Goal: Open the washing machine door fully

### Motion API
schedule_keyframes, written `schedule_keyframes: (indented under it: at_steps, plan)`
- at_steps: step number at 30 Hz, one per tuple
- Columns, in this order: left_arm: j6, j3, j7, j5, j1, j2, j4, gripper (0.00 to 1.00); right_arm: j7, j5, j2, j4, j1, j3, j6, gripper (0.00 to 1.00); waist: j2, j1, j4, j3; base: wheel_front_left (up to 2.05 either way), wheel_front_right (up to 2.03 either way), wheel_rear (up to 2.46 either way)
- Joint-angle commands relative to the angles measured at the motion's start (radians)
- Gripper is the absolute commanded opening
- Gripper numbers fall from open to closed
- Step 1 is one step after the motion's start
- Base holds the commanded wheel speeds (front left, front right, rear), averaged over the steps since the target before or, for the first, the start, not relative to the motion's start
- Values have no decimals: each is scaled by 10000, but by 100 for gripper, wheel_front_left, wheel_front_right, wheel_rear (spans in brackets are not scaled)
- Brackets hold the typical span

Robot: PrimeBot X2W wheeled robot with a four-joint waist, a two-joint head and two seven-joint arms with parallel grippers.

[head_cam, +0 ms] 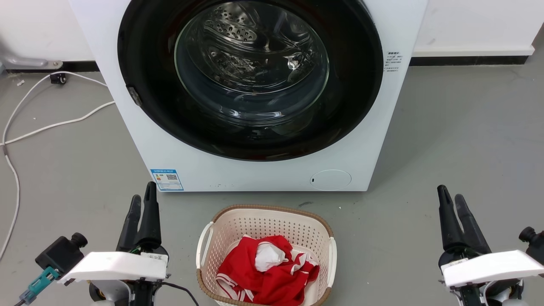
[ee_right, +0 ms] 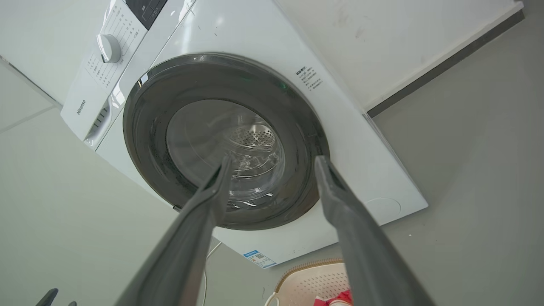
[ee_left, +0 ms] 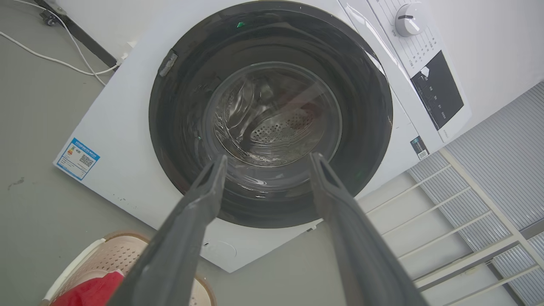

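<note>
Left fingers (ee_left: 199, 212) apart; basket (head_cam: 272, 208) before shut washing machine door (head_cam: 250, 80).

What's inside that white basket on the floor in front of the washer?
The basket holds a crumpled red garment with white stripes and a white cloth bundled on top of it. Anything beneath them is covered, as is most of the basket's bottom.

washing machine door (head_cam: 142, 63): top cut off | blue label (head_cam: 166, 179): print unreadable
</note>
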Motion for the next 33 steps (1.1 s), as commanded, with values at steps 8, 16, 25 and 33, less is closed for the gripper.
schedule_keyframes:
  at_steps: [8, 16, 25, 33]
  plan:
    - [87, -140, -321, 1924, 36, 23, -319, 100, -156, -1910, 19, -304, 35, 10, 0, 100, 0, 0, -62, 4, 0, 0, 0]
    - [218, -295, -551, 3577, 12, 102, -241, 100, -149, -3284, 30, -521, 95, 100, 0, 100, 0, -1, -124, 9, 0, 0, 0]
    - [668, -495, -813, 5098, 66, 363, -294, 100, -99, -4730, 42, -707, 63, 275, 0, 100, 0, -1, -190, 27, 0, 0, 0]
    - [918, -763, -999, 5969, 83, 572, -318, 100, 15, -5654, 53, -738, 88, 234, -1, 100, 0, -1, -175, 27, 0, 0, 0]
